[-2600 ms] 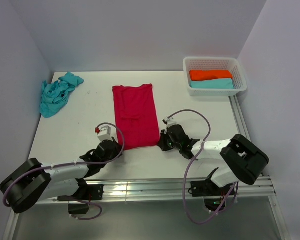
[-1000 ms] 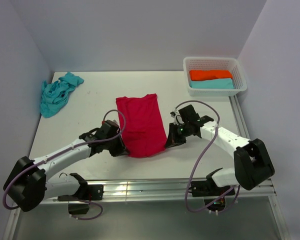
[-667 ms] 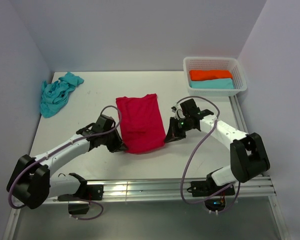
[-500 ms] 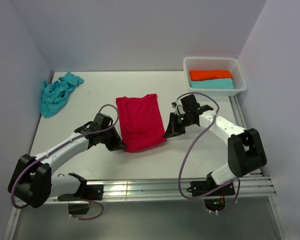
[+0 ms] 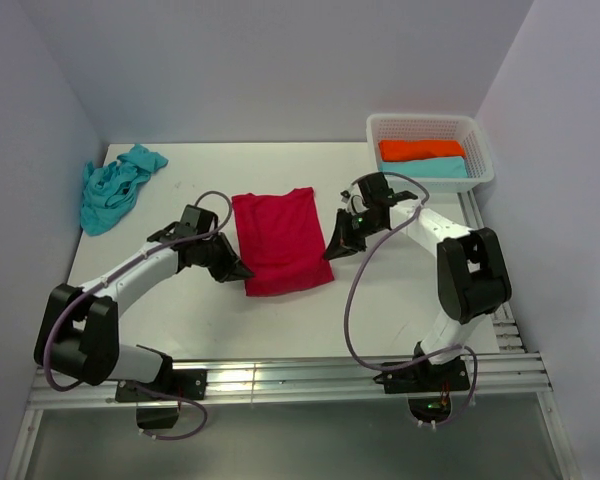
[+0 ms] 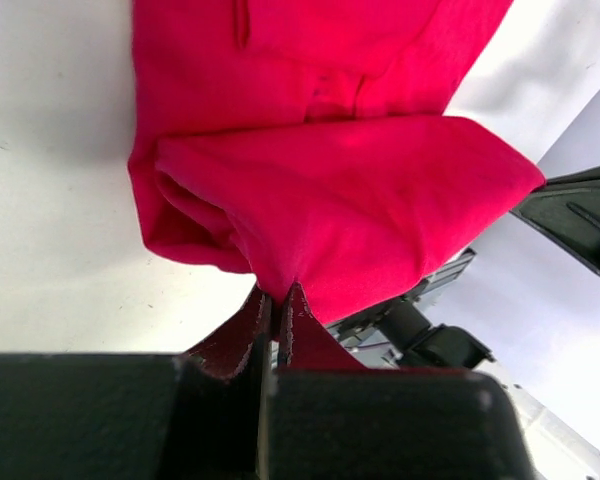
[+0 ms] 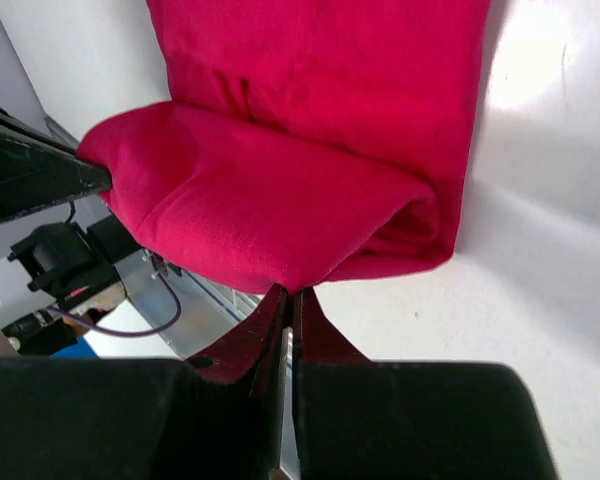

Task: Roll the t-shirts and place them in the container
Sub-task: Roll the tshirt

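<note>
The crimson t-shirt (image 5: pixel 278 243) lies in the middle of the table, its near end folded over towards the back. My left gripper (image 5: pixel 240 272) is shut on the left corner of that folded edge, and in the left wrist view the red cloth (image 6: pixel 350 200) is pinched in the left gripper (image 6: pixel 277 296). My right gripper (image 5: pixel 329 252) is shut on the right corner, with the fold (image 7: pixel 270 210) bulging just beyond the right gripper (image 7: pixel 288 294). The turquoise t-shirt (image 5: pixel 114 187) lies crumpled at the far left.
A white lattice basket (image 5: pixel 429 128) stands at the back right, holding an orange roll (image 5: pixel 421 149) and a turquoise roll (image 5: pixel 426 168). Walls close off the table's left, back and right. The metal rail (image 5: pixel 280 380) runs along the near edge.
Both grippers have carried the red shirt's near edge away from the front of the table towards the back, folding it over itself. The shirt now looks shorter.
</note>
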Controlling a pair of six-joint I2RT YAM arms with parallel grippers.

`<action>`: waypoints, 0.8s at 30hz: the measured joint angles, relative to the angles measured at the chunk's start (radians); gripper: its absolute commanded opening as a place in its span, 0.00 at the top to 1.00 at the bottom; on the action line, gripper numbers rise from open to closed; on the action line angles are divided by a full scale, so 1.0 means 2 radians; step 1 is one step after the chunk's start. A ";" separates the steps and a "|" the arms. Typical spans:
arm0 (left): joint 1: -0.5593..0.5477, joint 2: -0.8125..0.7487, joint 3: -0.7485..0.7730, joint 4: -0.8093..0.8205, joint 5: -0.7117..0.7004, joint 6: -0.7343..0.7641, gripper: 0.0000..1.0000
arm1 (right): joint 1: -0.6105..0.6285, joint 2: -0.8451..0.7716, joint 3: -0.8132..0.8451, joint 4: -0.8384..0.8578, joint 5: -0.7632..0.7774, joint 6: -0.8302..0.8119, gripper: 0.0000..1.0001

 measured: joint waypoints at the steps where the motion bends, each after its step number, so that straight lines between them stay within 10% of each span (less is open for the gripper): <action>1: 0.006 0.003 0.000 0.000 0.006 0.000 1.00 | -0.001 0.008 0.008 -0.001 0.000 0.000 1.00; 24: 0.086 0.134 0.080 0.018 0.064 0.020 0.99 | -0.012 0.132 0.146 -0.016 0.001 0.003 1.00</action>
